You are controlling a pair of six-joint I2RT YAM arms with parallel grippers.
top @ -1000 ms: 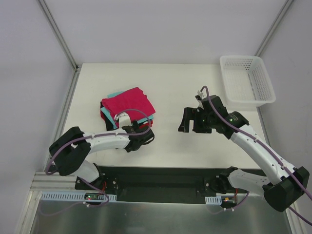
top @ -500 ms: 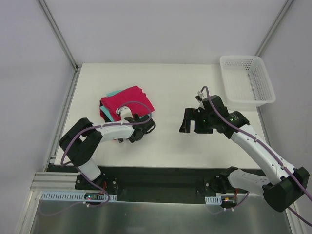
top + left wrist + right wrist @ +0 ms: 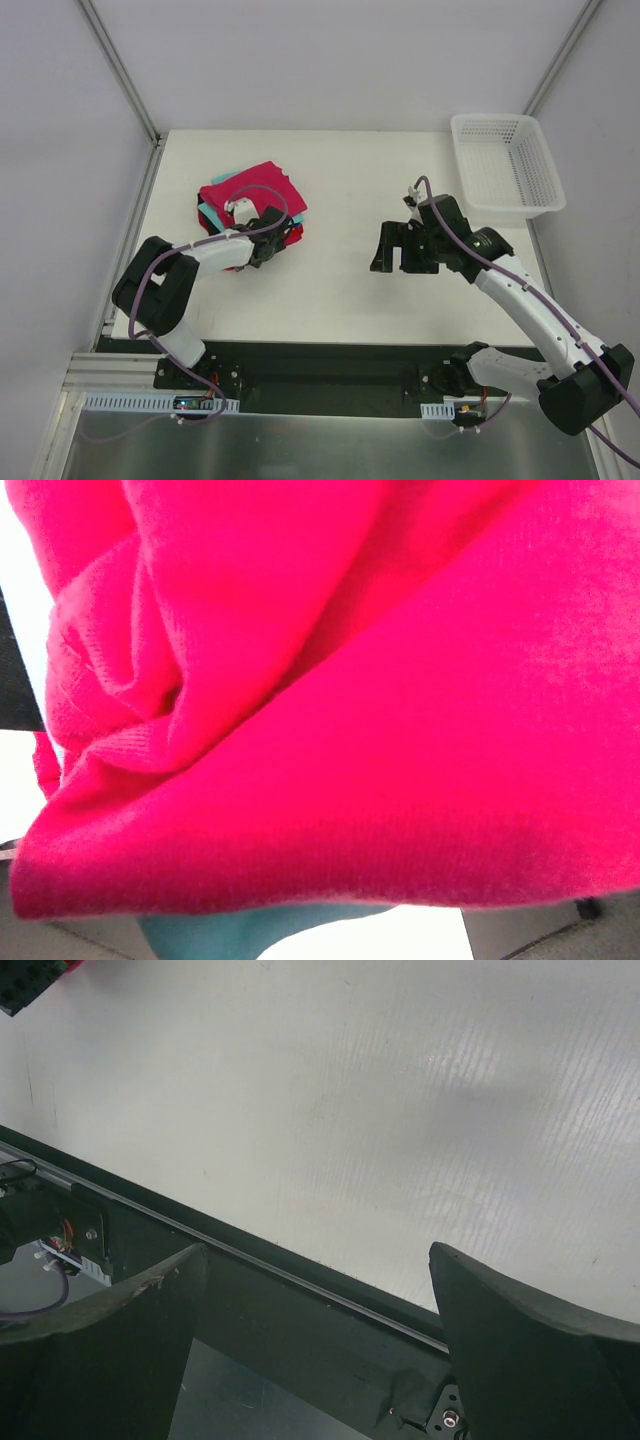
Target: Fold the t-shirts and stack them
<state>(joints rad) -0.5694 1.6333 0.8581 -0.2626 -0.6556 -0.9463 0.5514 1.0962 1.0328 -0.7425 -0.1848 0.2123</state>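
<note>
shirts: folded stack (image 3: 248, 196) on left half of table (image 3: 350, 170); magenta-pink shirt (image 3: 400, 710) on top; teal shirt (image 3: 250, 932) edging out beneath; lower layers mostly hidden | left gripper (image 3: 263, 224) at stack's near edge; wrist view filled with pink cloth; fingers hidden; grip cannot be told | right gripper (image 3: 397, 250) over bare table; jaws spread wide, holding nothing

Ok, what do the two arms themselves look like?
Both match: white tube links between chunky black joints, on the left arm and right arm. A purple cable loops along each. The right gripper is black, with broad wedge-shaped fingers.
</note>
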